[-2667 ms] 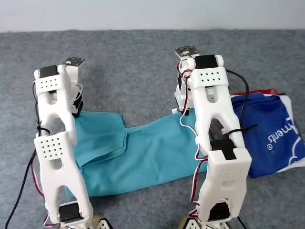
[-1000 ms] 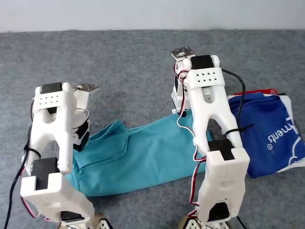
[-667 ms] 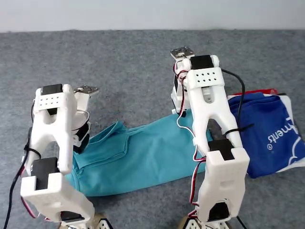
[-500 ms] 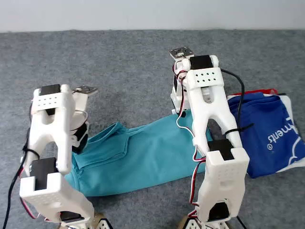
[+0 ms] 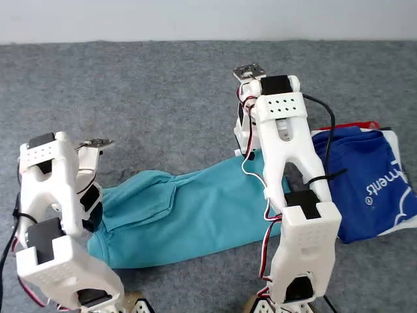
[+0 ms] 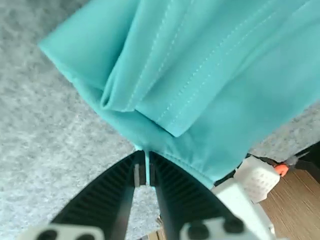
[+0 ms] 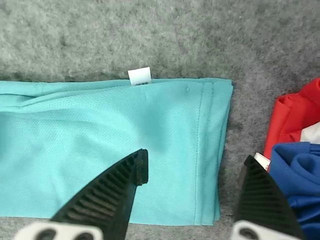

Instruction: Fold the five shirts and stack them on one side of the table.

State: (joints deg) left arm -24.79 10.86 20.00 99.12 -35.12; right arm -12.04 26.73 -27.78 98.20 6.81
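Shirt: the long teal cloth shirt (image 5: 195, 208) lies partly folded on the grey fuzzy worktop (image 5: 163, 85).
Left pincer: the left pincer (image 6: 145, 172) is closed tight on the teal shirt's edge at one end.
Right pincer: the right pincer (image 7: 197, 170) is partly open above the teal shirt's other end.
Pile: a folded blue cloth shirt (image 5: 365, 182) sits just beside that end, on a red cloth (image 7: 290, 117), maybe another shirt.
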